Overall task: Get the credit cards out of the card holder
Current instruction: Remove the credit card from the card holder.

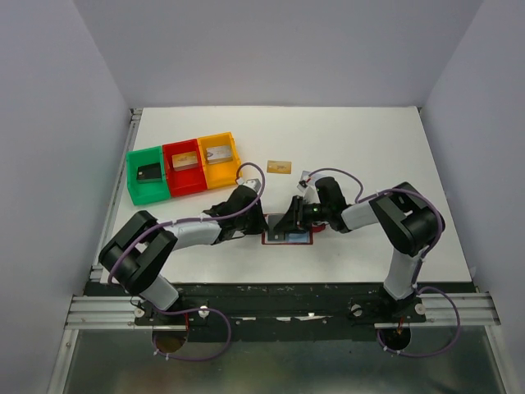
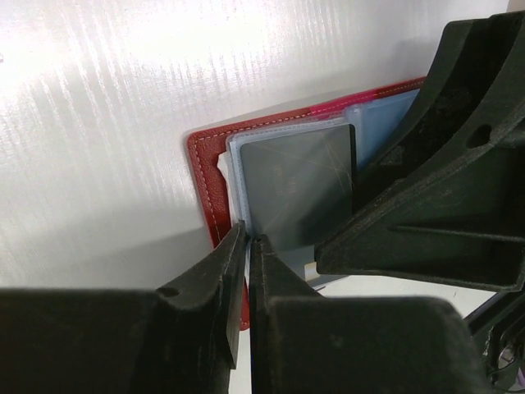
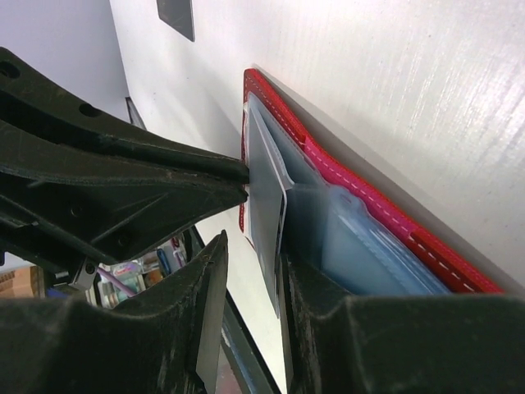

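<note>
The maroon card holder (image 1: 288, 238) lies open on the table between my two grippers, its light blue pockets facing up. A dark grey credit card (image 2: 299, 185) sticks partway out of a pocket. My left gripper (image 2: 248, 238) is closed to a thin slit on the pocket edge of the card holder (image 2: 205, 176) beside that card. In the right wrist view the card (image 3: 264, 197) stands between the parted fingers of my right gripper (image 3: 250, 250); it leans on one finger, clear of the other. A gold card (image 1: 280, 167) lies flat further back.
Green (image 1: 135, 187), red (image 1: 187, 187) and yellow (image 1: 223, 179) trays stand in a row at the back left, each with a card inside. The two grippers (image 1: 264, 223) (image 1: 295, 220) nearly touch over the holder. White walls enclose the table.
</note>
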